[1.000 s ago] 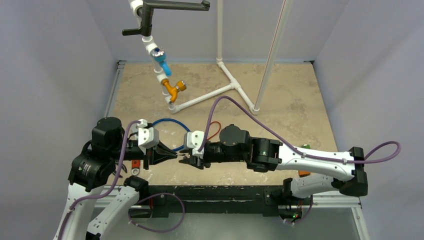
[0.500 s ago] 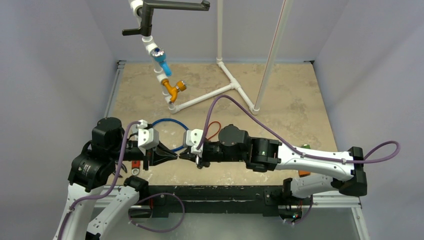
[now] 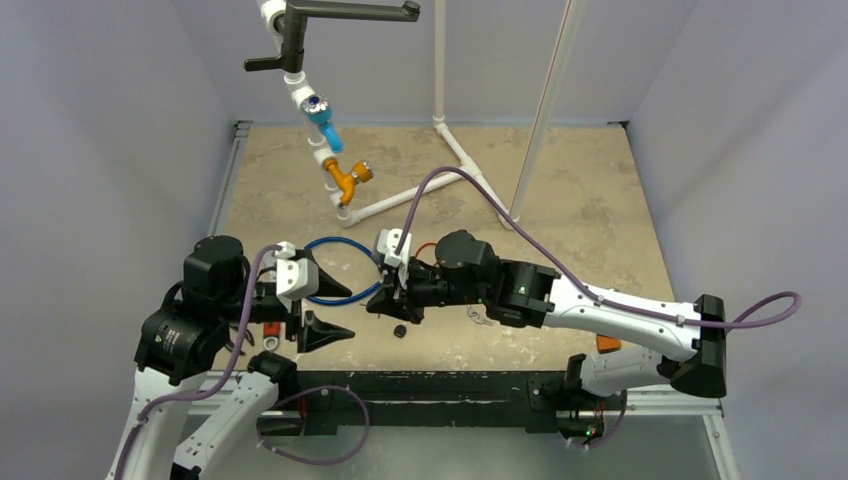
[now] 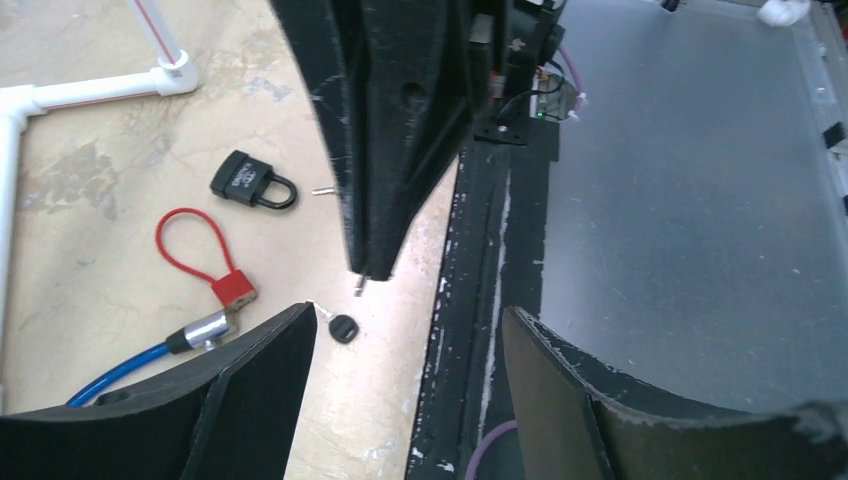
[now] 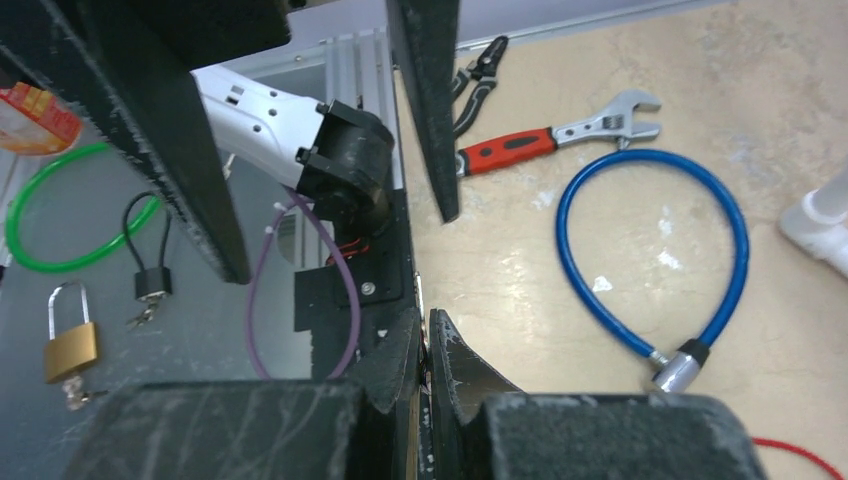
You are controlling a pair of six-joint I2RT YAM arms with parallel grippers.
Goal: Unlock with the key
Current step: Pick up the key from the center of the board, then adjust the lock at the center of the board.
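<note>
My right gripper [image 3: 380,306] is shut, hovering well above the table. A short silver tip, seemingly the key [image 4: 360,289], pokes out between its fingertips [image 4: 372,262]; a thin sliver also shows between the pads [image 5: 441,352]. My left gripper [image 3: 345,312] stands open and empty a little to its left, facing it. A small black-headed key [image 4: 342,328] lies on the table below them. Nearby lie a black padlock [image 4: 250,186], a red cable lock [image 4: 232,288] and a blue cable lock [image 3: 330,270] with a silver barrel [image 4: 206,328].
A white pipe frame [image 3: 420,190] with blue and orange valves stands at the back. A red-handled wrench [image 5: 540,140] and pliers [image 5: 480,65] lie by the left arm. Off the table's near edge lie a brass padlock [image 5: 70,345], a small black lock [image 5: 150,275] and a green ring [image 5: 60,215].
My left gripper has opened from shut. The right gripper has closed and pulled away from it, slightly down. The black-headed key now shows on the table.
</note>
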